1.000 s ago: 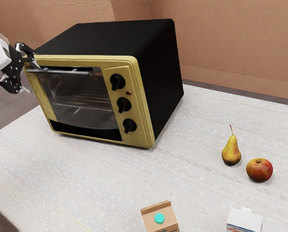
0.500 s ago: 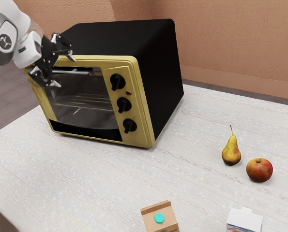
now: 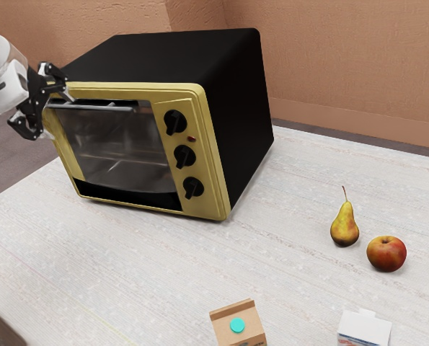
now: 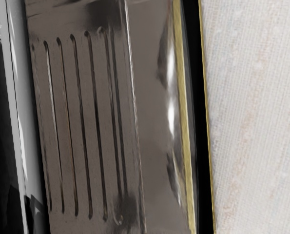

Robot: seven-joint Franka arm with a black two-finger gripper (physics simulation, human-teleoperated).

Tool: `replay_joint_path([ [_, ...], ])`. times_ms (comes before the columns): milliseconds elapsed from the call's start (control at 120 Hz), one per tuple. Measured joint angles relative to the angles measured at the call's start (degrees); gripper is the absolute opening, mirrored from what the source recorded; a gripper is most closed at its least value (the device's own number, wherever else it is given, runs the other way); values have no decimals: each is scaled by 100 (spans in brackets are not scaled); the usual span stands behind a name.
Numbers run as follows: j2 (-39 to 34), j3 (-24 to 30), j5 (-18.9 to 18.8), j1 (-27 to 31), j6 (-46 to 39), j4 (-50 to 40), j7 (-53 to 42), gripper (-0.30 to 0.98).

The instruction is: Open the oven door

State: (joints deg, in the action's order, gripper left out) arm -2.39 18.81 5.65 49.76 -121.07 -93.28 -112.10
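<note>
So the gripper (image 3: 61, 117) is wide, fingers spread apart with nothing between them, at the exterior view's far left. The oven door (image 3: 117, 153) is on the oven's front, left of the knobs (image 3: 184, 156), and looks shut. Its handle (image 3: 102, 107) runs along the top edge, right by the fingers; can't really tell if they're touching it. Room-wise, a broad strip of pale tabletop (image 3: 135, 263) stretches from the oven's lower front edge to the near carton (image 3: 239, 333). The pear (image 3: 345, 228) and apple (image 3: 386, 254) are well off to the right. Arm pose: it comes in from the left, hand tilted, one finger higher than the other, and the wrist view looks onto the door glass.
</note>
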Motion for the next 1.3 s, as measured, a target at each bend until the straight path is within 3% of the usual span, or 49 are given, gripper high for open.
replay_joint_path([
  [308,73,-59,4,-455,-45,-7,-12,69],
  [583,34,-93,21,-476,-55,-283,-21,71],
  [650,-998,-94,49,-295,-97,-1474,-9,69],
  [692,-2467,-107,199,-237,-93,-2858,4,43],
  [750,-4932,-437,487,-318,281,-3971,12,51],
  [792,-5715,-841,864,-375,734,-3363,49,55],
  [817,-5538,-946,1144,-393,988,-2626,129,57],
  [850,-4713,-743,1405,-402,1311,-1459,367,59],
  [883,-3281,81,1244,-407,1640,80,701,61],
  [925,-1787,1160,753,-414,2036,1429,1109,62],
  [975,-607,1843,297,-425,2442,2119,1638,64],
  [1050,379,2151,-128,-429,2899,2121,2512,66],
  [1067,521,1892,-196,-679,2979,2077,2698,66],
  [1133,739,-177,-398,-2528,3242,1991,3395,67],
  [1167,766,-895,-463,-3251,3343,1973,3715,67],
  [1233,787,-1604,-538,-4148,3506,1955,4333,68],
  [1300,787,-1879,-575,-4523,3640,1947,4970,68],
])
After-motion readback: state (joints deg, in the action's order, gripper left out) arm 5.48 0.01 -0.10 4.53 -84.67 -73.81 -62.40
